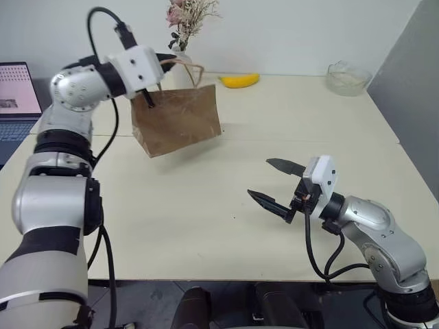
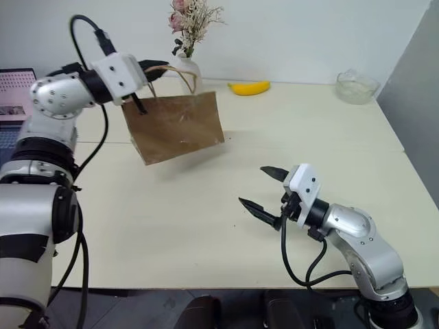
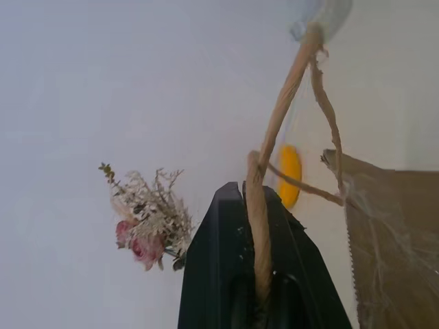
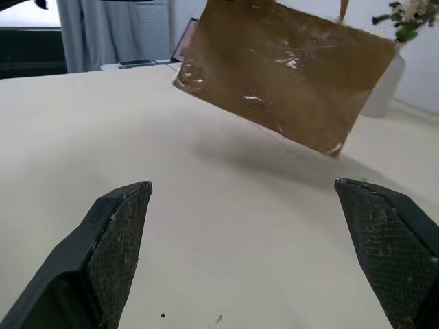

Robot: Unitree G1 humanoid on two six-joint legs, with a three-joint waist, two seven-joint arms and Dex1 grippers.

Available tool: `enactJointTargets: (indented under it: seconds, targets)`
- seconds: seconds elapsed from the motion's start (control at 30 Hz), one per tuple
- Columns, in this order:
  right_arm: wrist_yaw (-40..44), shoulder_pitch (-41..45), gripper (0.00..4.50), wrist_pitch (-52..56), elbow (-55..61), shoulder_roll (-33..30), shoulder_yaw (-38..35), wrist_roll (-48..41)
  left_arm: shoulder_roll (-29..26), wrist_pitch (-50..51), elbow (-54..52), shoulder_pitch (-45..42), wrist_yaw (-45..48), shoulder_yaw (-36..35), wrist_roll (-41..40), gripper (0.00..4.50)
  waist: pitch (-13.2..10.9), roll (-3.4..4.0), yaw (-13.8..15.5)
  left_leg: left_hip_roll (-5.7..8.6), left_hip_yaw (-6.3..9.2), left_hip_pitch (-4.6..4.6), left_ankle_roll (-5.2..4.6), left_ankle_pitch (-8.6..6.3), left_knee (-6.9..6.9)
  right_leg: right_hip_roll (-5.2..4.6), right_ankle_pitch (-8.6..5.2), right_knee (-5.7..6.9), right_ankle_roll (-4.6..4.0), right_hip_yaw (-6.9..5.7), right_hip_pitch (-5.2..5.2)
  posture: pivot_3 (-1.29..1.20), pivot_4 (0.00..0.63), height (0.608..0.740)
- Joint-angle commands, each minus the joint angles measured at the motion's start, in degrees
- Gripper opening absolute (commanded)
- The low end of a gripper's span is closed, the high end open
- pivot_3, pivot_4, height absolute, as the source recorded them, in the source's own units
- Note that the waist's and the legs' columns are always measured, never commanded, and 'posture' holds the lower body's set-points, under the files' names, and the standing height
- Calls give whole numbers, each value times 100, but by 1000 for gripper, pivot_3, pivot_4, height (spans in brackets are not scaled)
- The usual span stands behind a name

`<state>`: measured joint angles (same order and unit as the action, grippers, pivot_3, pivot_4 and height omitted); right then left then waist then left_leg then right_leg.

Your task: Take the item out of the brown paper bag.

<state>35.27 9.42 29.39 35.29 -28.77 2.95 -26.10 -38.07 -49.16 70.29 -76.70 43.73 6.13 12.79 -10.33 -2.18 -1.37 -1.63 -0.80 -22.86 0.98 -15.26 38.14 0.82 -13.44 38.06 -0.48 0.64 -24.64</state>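
Observation:
The brown paper bag hangs tilted above the back left of the table, clear of the surface. My left gripper is shut on one of its tan cord handles, level and pointing right. The other cord loop arches free beside it. The item is in plain view. My right gripper hovers over the front right of the table, open wide with nothing between its fingers, pointing toward the bag from some way off.
A yellow banana lies at the table's back edge, a glass bowl at the back right. A white vase of dried flowers stands right behind the bag. A laptop sits at far left.

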Motion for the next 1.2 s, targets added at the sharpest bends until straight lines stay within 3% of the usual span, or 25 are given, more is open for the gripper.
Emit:
enactJointTargets:
  seconds: [0.03,0.67,1.2]
  targets:
    - [-129,-190,4500,-112,349,12,-190,-50,186,-250,-44,-328,-163,-2,-6,37,0,0,-1,0,-1,0,0,0,0,0,0,-1,0,1,0,0,150,740]
    - [-710,-801,4500,-48,822,28,-135,115,1325,-779,66,-291,-117,198,65,37,1,-2,-19,7,-18,7,-1,1,2,10,6,2,11,19,2,0,150,740]
    - [-781,-831,4500,30,852,-46,11,105,1390,-928,84,123,170,252,74,37,2,-3,-25,8,-17,9,-2,2,5,11,7,6,12,21,5,0,150,740]
